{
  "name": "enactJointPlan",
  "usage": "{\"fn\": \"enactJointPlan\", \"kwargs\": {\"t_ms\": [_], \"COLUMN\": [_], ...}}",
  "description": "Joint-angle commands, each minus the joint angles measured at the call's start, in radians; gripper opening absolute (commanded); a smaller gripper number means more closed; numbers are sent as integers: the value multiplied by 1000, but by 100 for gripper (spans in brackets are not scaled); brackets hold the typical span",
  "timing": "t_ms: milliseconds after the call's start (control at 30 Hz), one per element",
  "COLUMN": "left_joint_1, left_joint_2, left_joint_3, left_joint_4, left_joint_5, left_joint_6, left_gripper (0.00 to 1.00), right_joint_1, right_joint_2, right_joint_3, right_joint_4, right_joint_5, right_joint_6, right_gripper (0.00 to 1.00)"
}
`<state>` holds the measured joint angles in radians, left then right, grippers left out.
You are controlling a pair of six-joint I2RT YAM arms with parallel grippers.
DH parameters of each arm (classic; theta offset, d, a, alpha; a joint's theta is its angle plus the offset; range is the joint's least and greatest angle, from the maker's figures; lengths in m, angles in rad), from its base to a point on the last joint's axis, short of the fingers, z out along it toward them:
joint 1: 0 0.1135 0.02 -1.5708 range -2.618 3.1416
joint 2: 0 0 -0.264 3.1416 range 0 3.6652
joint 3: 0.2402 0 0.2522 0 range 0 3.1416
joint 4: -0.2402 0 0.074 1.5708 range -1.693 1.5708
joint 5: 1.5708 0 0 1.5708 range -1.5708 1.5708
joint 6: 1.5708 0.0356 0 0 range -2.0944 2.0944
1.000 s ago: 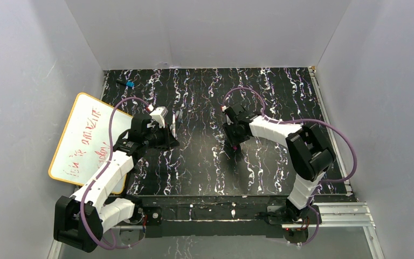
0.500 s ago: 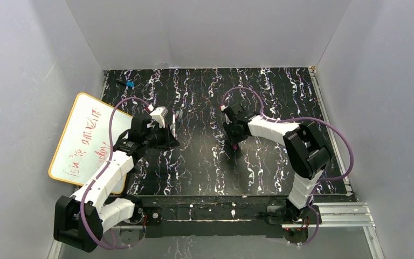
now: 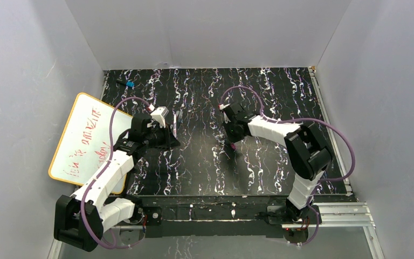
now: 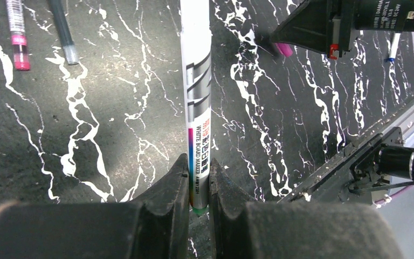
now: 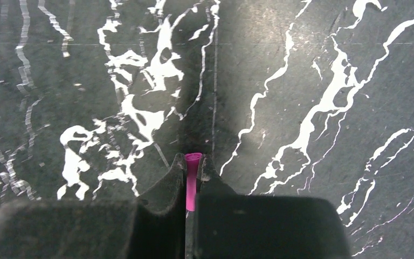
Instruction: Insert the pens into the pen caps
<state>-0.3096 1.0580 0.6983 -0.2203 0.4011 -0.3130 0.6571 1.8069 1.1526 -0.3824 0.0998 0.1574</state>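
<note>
My left gripper (image 4: pixel 198 162) is shut on a white whiteboard pen (image 4: pixel 196 81), held near its greenish end, with the barrel pointing away over the black marbled table. From above, this gripper (image 3: pixel 170 127) hangs left of centre. My right gripper (image 5: pixel 192 157) is shut on a magenta pen cap (image 5: pixel 192 181) whose tip pokes out past the fingertips. It (image 3: pixel 230 141) sits just above the table at centre, and its magenta cap (image 4: pixel 284 49) shows in the left wrist view. Two more pens lie on the table: a pale one with a magenta band (image 4: pixel 16 32) and a dark one (image 4: pixel 62 27).
A yellow-framed whiteboard (image 3: pixel 83 140) with red writing leans at the left edge. A short black object with a blue tip (image 3: pixel 125 83) lies in the back left corner. A metal rail (image 3: pixel 334 213) runs along the near edge. White walls close in three sides.
My right gripper's jaws have shut on the magenta cap. The left arm and its pen have stayed still.
</note>
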Motion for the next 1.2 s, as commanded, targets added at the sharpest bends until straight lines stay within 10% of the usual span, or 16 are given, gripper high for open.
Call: {"fn": "enactJointPlan", "kwargs": {"t_ms": [0,333,567,1167], "left_joint_1": [5,-13,-53,-97], "left_joint_2": [9,-30,-151,-177], "left_joint_3": [-7,-62,-205,-217], "left_joint_4": [34,233,740,782], "left_joint_5": [92,357,569,596], "left_joint_6": [12,-81,-380,-387], "left_gripper": [0,0,0,0], "right_joint_1": [9,10,60,157], "right_joint_2": [-171,-535,-436,-348], "right_joint_3": [-18,-345,-406,-190], "right_joint_4": [138,987,1488,1554], "right_joint_5": [-35,-228,-345,-367], "right_joint_6": [42,247,430,330], "right_gripper": [1,1,1,1]}}
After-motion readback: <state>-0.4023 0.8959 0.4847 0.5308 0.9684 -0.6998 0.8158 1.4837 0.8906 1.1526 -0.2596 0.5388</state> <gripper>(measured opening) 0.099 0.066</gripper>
